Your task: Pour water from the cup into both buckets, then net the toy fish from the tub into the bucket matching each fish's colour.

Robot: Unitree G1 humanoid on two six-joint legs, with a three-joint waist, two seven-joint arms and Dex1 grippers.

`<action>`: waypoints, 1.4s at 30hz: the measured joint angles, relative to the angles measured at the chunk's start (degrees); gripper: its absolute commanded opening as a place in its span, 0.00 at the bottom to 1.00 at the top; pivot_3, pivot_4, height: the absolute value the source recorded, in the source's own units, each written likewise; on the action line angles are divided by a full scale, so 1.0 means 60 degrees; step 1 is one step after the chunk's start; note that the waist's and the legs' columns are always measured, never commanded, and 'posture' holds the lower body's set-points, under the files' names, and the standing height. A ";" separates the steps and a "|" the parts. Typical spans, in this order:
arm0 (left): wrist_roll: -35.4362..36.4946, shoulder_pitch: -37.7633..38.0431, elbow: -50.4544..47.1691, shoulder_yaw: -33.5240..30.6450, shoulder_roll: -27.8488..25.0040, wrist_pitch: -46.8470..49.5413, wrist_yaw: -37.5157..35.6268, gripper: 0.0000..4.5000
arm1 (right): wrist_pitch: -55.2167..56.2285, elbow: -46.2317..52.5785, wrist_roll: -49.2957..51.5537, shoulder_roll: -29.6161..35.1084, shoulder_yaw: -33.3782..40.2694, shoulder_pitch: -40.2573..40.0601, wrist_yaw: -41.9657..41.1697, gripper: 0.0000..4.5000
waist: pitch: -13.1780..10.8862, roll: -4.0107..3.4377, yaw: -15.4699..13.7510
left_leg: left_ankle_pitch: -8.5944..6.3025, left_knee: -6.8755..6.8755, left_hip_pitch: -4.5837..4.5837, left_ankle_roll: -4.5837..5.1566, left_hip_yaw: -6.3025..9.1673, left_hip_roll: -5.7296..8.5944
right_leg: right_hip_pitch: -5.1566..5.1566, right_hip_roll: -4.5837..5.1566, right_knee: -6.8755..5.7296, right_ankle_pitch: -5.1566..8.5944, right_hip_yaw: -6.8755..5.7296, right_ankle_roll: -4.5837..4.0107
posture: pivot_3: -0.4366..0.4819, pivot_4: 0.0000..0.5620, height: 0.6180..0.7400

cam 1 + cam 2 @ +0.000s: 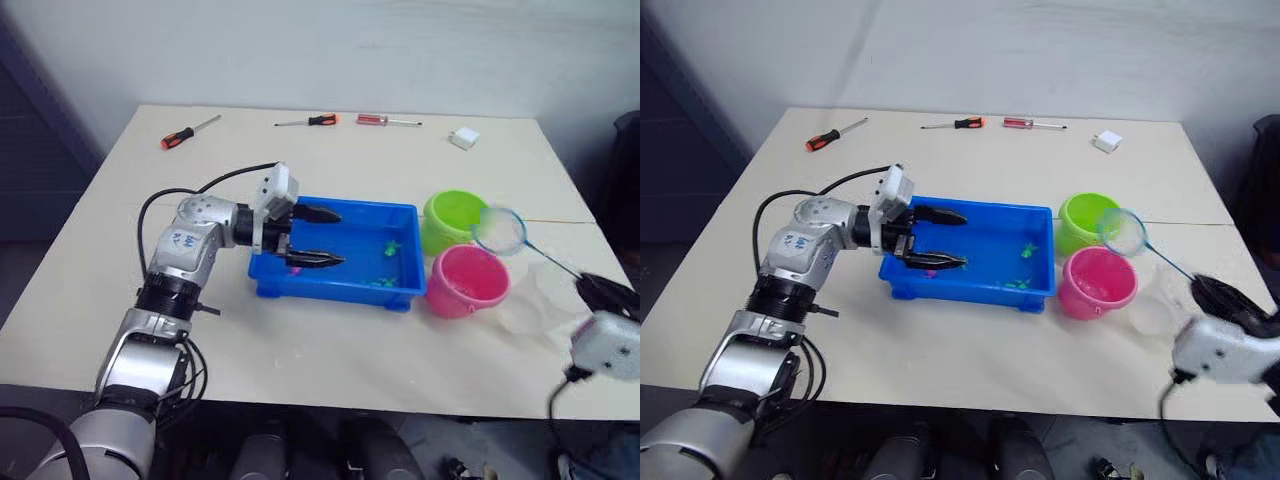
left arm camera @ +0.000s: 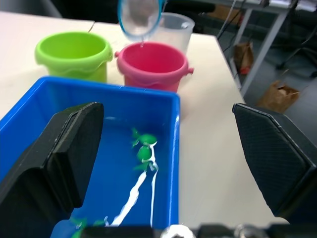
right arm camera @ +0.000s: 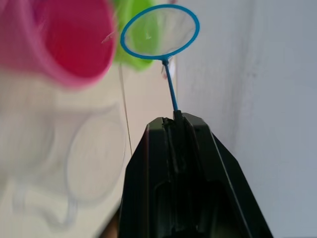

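Net (image 1: 499, 230): blue-rimmed hoop with fine mesh on a thin wire handle; judged light, springy, prone to swing at the hoop end. Held by the handle's far end, pinched in the right gripper (image 3: 174, 119), fingers pressed together on the wire. Hoop raised between the green bucket (image 1: 452, 220) and the pink bucket (image 1: 467, 281), above their rims.

Toy fish (image 2: 143, 147): tiny, hard plastic, likely slippery when wet; 2 or 3 green ones near the tub's bucket end, 1 possibly pink by the left gripper, count uncertain.

Tub (image 1: 400, 213): shallow, rigid, raised rim to clear on entry and exit.

Left gripper (image 1: 320, 237): fingers spread wide, hovering over the tub's near-left end, narrowing the scooping room there.

Cup (image 2: 172, 28): clear, just beside the pink bucket, close to the surface (image 1: 330, 360) edge on the right.
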State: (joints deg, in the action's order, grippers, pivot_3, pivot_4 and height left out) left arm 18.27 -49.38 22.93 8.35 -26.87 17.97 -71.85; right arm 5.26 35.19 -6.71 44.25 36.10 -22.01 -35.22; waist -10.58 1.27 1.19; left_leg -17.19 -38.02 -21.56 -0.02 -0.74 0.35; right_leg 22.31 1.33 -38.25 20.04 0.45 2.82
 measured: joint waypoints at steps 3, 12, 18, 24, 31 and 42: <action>-0.0164 0.0257 0.0023 -0.0135 -0.0490 -0.0018 0.0130 1.00 | -0.1454 0.0276 0.1189 0.0015 -0.1494 0.1313 -0.0392 0.00 | -0.0001 0.0002 0.0035 | 0.0001 0.0005 -0.0001 -0.0008 0.0011 -0.0005 | 0.0014 -0.0001 -0.0024 0.0010 -0.0010 -0.0018 | 0.48 0.27 1.00; -0.0390 0.2223 -0.1818 -0.0933 -0.2407 0.0722 0.0758 1.00 | -0.3300 -0.1865 0.0887 -0.0574 -0.6827 0.6178 -0.1203 0.00 | -0.0002 0.0002 -0.0033 | -0.0008 0.0000 -0.0019 0.0000 0.0026 -0.0001 | 0.0040 0.0016 -0.0041 0.0025 -0.0014 -0.0044 | 0.48 0.27 1.00; -0.0160 0.3508 -0.3633 -0.1674 -0.3067 0.1643 0.1356 1.00 | -0.2826 -0.3956 -0.0078 -0.1283 -0.8485 0.7850 -0.1246 0.00 | -0.0002 0.0003 -0.0073 | -0.0029 -0.0004 -0.0029 0.0033 0.0024 0.0002 | 0.0047 0.0022 -0.0038 0.0025 -0.0017 -0.0044 | 0.48 0.27 1.00; 0.0071 0.4190 -0.4537 -0.2149 -0.3372 0.2219 0.1791 1.00 | -0.1909 -0.5494 -0.0874 -0.1492 -0.9267 0.8567 -0.1312 0.00 | -0.0002 0.0003 -0.0037 | -0.0031 -0.0005 -0.0032 0.0037 0.0027 0.0001 | 0.0050 0.0022 -0.0040 0.0025 -0.0020 -0.0044 | 0.48 0.27 1.00; 0.0272 0.4407 -0.4882 -0.2440 -0.3427 0.2379 0.2125 1.00 | -0.0837 -0.6622 -0.1255 -0.1737 -0.9788 0.9106 -0.1695 0.00 | -0.0002 0.0003 0.0067 | -0.0031 0.0000 -0.0032 0.0036 0.0029 0.0001 | 0.0054 0.0020 -0.0049 0.0025 -0.0024 -0.0044 | 0.48 0.27 1.00; 0.0309 0.4398 -0.4763 -0.2410 -0.3375 0.2287 0.2267 1.00 | -0.4064 -0.4936 0.1331 -0.2618 -0.8518 0.8357 -0.2466 0.00 | -0.0002 0.0003 0.0056 | -0.0032 0.0004 -0.0032 0.0035 0.0034 -0.0003 | 0.0053 0.0021 -0.0056 0.0025 -0.0027 -0.0045 | 0.48 0.27 1.00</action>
State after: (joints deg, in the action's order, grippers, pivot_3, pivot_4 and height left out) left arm 20.12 -23.00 -5.64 -6.11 -47.12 31.69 -58.24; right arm -19.12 5.58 1.28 28.54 -15.01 28.13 -50.01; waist -10.59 1.29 1.52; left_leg -17.38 -38.00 -21.76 0.19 -0.54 0.33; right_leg 22.63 1.45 -38.59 20.19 0.29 2.55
